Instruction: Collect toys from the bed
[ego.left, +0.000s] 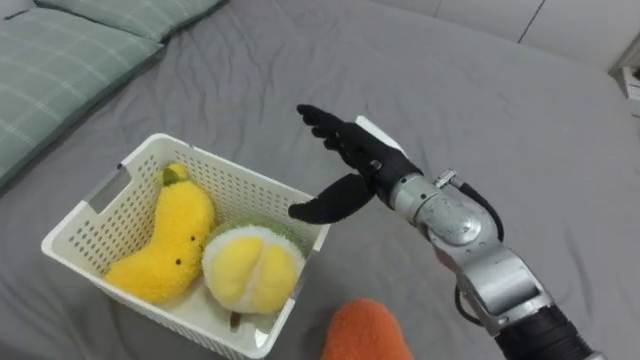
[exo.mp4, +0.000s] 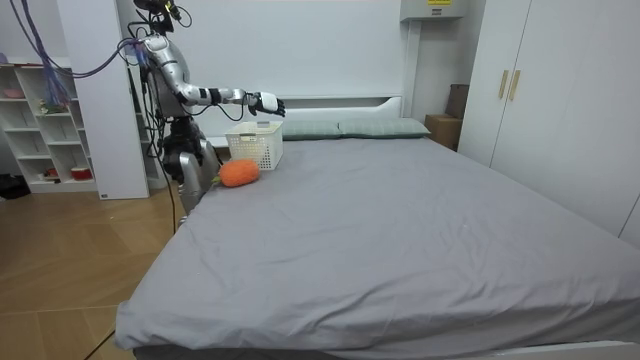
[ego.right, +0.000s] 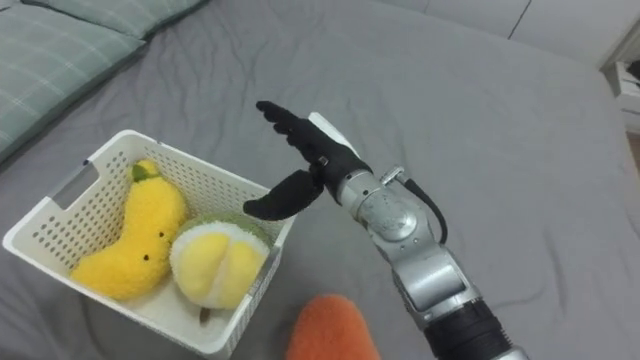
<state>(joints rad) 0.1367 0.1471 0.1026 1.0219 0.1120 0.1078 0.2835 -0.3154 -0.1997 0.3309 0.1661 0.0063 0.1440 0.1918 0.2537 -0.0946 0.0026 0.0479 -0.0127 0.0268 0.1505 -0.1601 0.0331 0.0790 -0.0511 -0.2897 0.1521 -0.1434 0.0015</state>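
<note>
Toys sit in a white basket (ego.left: 240, 185) on the grey bed (ego.left: 480, 110): a yellow banana plush (ego.left: 165, 240) on the left, touching a round yellow-green plush (ego.left: 252, 268) on its right. An orange plush (ego.left: 365, 330) lies on the sheet just near of the basket. The right hand (ego.left: 350, 150) hovers over the basket's right rim, fingers straight and spread, holding nothing. Checked pillows (ego.left: 60, 70) lie far left. The robot stands beside the bed on a wooden floor (exo.mp4: 70, 260), with white shelves (exo.mp4: 40, 120) behind it and a wardrobe (exo.mp4: 540, 90) across the bed.
</note>
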